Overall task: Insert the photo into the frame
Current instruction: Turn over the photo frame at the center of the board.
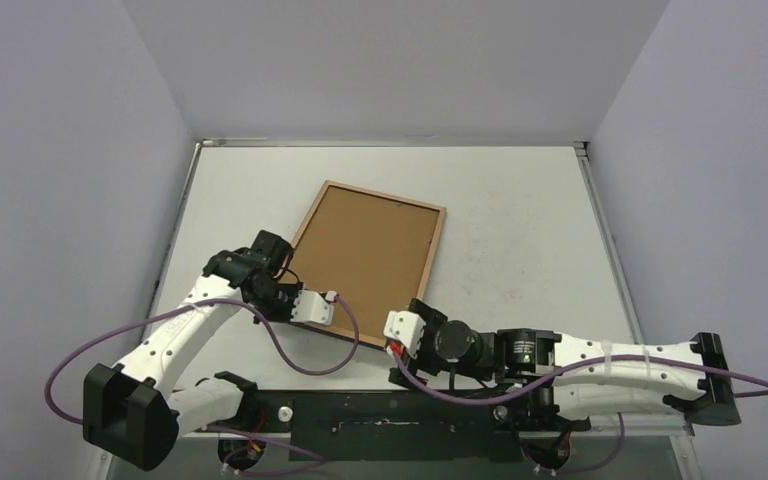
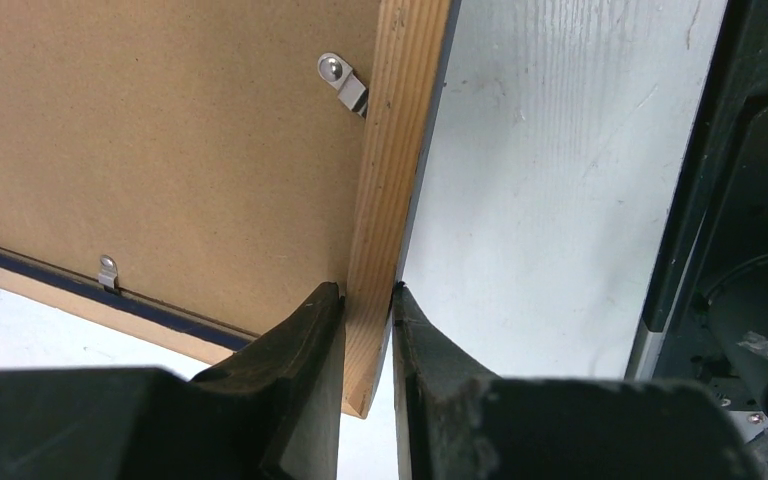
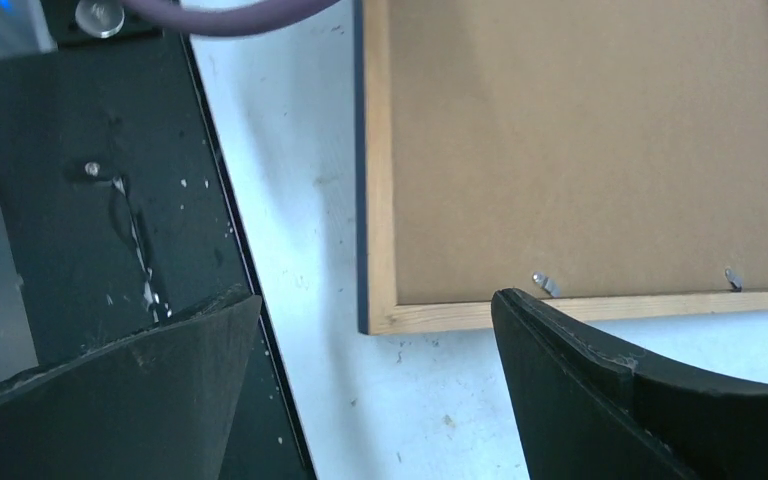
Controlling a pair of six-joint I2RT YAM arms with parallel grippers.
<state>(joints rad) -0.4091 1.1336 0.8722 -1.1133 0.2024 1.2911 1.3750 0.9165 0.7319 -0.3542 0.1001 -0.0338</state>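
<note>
The frame lies back side up on the white table, its light wood rim around a brown backing board held by small metal clips. A dark blue edge shows under the rim. The photo is not in view. My left gripper is shut on the frame's wood rim close to its near left corner, one finger on each side. My right gripper is open and empty, its fingers apart by the frame's near right corner, its midpoint over that corner.
The black base plate runs along the table's near edge, just beside the frame's corner in the right wrist view. Purple cables loop off both arms. Grey walls enclose the table on three sides.
</note>
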